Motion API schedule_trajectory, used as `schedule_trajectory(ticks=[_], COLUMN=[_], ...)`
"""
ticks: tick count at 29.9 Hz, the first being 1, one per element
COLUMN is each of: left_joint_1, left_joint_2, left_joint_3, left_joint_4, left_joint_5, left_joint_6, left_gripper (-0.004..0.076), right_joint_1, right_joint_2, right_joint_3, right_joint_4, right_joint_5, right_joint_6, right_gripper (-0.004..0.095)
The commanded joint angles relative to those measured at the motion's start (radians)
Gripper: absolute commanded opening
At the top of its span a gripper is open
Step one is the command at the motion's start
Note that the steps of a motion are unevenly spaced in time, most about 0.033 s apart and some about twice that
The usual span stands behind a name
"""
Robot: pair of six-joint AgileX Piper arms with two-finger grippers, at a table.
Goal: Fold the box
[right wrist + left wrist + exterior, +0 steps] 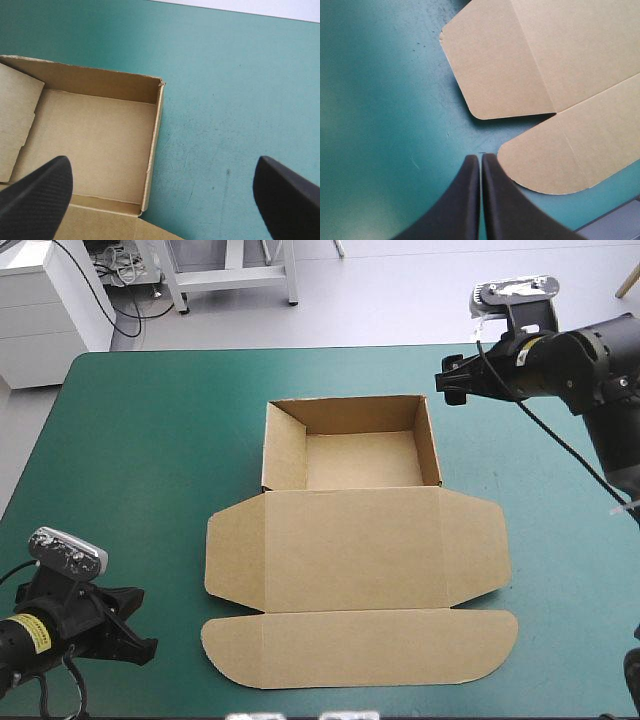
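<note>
brown box (352, 540) at middle of teal-green table (150, 440): open tray (362, 460) toward far edge, walls up; lid (580, 50) flat toward near edge. left gripper (480, 156) near near-left corner, fingers pressed together, empty, just beside lid's rounded corner. right gripper (447, 383) by tray's far-right corner, fingers spread wide, empty.

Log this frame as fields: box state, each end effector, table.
box: brown, open tray with walls up, lid and flaps flat toward the near edge
left end effector: shut, empty, beside the front flap's rounded corner
right end effector: open, empty, by the tray's far right corner
table: teal-green cover
</note>
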Motion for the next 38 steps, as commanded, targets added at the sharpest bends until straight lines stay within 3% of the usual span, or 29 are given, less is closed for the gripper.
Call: schedule_trajectory(ticks=[1, 16, 32, 35, 38], left_joint_1=[-0.005, -0.005, -0.005, -0.005, -0.005], left_joint_2=[0.005, 0.005, 0.005, 0.005, 0.005], left_joint_3=[-0.021, -0.021, -0.021, -0.021, -0.021], left_joint_4=[-0.006, -0.006, 0.0, 0.0, 0.0], left_joint_5=[-0.048, -0.048, -0.048, -0.048, -0.048], left_joint_6=[-0.003, -0.002, -0.002, -0.002, -0.002], left_gripper=[-0.0008, -0.0008, -0.0008, -0.0008, -0.0008], right_joint_1=[0.0, 0.0, 0.0, 0.0, -0.005], right_joint_2=[0.037, 0.369, 0.466, 0.466, 0.47], right_joint_3=[-0.029, -0.029, -0.029, -0.029, -0.029], right_joint_4=[0.005, 0.063, 0.063, 0.056, 0.056], right_joint_5=[-0.052, -0.052, -0.052, -0.052, -0.052], right_joint_6=[-0.002, -0.007, -0.037, -0.037, -0.037], right_gripper=[0.0903, 0.0902, 0.0896, 0.0804, 0.0531])
